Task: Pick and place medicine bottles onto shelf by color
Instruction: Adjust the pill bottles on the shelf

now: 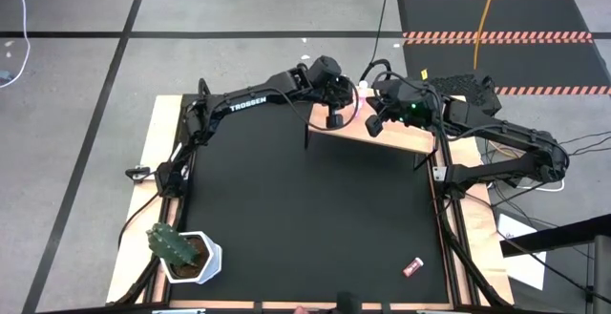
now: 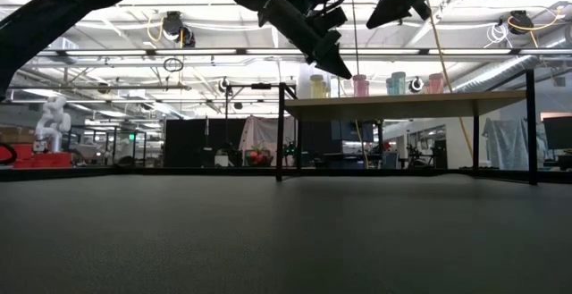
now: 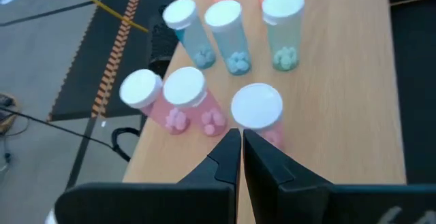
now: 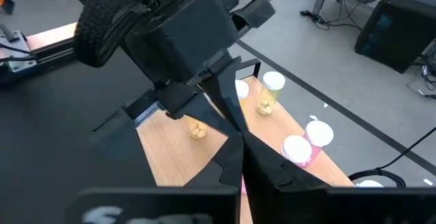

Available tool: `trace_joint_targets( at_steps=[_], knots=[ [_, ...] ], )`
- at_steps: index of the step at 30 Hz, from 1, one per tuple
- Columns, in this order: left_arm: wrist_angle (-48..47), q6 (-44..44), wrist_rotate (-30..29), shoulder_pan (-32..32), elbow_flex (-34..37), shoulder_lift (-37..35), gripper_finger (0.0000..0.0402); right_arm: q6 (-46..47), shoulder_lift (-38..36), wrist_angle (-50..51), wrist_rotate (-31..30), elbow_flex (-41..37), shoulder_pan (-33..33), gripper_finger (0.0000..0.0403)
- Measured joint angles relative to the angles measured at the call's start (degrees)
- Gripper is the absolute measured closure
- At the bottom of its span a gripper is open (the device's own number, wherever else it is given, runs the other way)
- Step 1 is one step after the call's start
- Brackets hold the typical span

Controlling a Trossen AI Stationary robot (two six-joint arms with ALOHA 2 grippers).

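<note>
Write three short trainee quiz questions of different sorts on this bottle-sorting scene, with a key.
1. True or false: the left gripper, above the light wooden shelf, holds a bottle.
2. How many teal white-capped medicine bottles stand in the row beyond the pink white-capped bottles in the left wrist view? A two, B three, C five.
3. Fill in: the small red bottle lying on the black tabletop sits near the ___ arm's side.

Key: 1 false, its fingers are shut and empty; 2 B; 3 right.

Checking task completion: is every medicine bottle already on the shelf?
No, one red bottle lies on the black table, far from the shelf.
</note>
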State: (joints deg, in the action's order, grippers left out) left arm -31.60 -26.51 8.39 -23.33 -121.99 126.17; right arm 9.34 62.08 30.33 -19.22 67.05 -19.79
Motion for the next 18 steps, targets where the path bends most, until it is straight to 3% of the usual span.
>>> trace_joint_targets(
  at_steps=[5, 18],
  knots=[
    [1.37, -0.01, -4.4, -0.12, 0.0, 0.0, 0.038, 0.15, 0.0, 0.04, 0.02, 0.0, 0.04, 0.0403],
    [1.79, -0.35, -0.96, 0.05, -0.02, 0.0, 0.038, 0.04, 0.0, 0.11, -0.02, -0.02, 0.02, 0.0403]
  ],
)
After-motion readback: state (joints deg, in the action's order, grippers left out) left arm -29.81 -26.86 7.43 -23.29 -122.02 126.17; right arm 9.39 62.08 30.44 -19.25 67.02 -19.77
